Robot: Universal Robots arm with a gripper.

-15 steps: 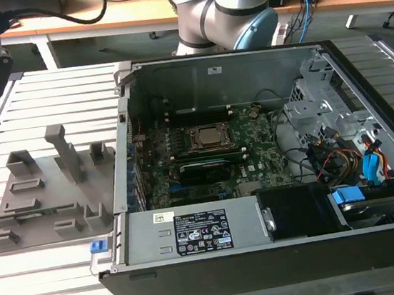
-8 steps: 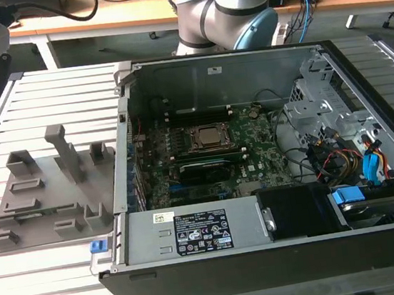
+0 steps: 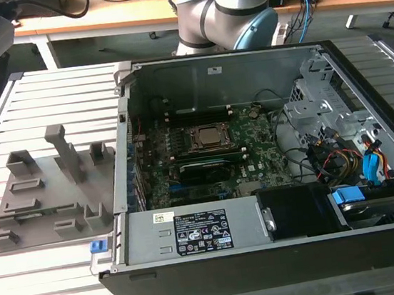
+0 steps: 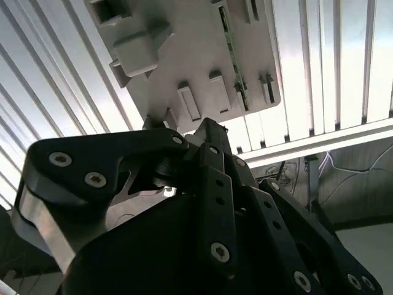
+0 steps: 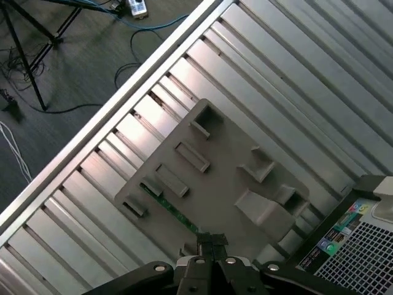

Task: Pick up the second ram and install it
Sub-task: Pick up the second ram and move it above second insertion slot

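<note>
Approach to the pick is the step in hand, as I judge it. The ram [image 5: 169,209] [image 4: 233,61] sits in a slot on the grey holder [image 5: 233,184], not grasped, as both wrist views show. The holder lies on the slatted desk [image 3: 47,94] at the exterior view's left, just beside the open case [image 3: 254,147].

The gripper [image 5: 212,243] hangs above the holder. In the first wrist view its tip shows close to one end of the ram. I cannot tell whether it is open or shut, but it has hold of nothing.

The ram shows as a thin green strip, so it probably stands on its long edge along one border of the holder. Its long axis runs with the desk's slats [image 5: 319,74]. One end points toward the desk's end rail [image 5: 110,104] and the other toward the case.

A grasp here calls for the gripper to be centred along the ram's length and squared across its thin faces. It then needs a straight pull out of the slot, because a skewed lift could bind the ram or flex it.
</note>
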